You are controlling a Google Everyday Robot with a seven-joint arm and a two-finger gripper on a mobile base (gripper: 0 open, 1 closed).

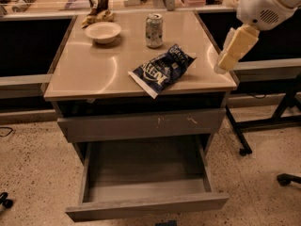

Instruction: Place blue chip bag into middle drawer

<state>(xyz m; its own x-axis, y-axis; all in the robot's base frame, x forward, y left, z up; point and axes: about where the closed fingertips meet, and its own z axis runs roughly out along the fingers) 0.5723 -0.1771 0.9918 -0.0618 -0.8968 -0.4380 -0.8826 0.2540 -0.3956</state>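
Though apart from blue chip bag (162,69), gripper (220,68) by table's (94,72) right edge, grip open.

The crinkled dark navy foil chip bag (162,69) lay askew on the tan cabinet top (84,74) near its front edge, apart from the silver-green soda can (154,30) behind it and the pale round bowl (103,32) further back. Below a shut, scratched grey drawer front (141,125), the wide grey box drawer (146,206) stood pulled out. The cream-coloured gripper (221,67) hung over the top's right edge, near the bag without touching it.
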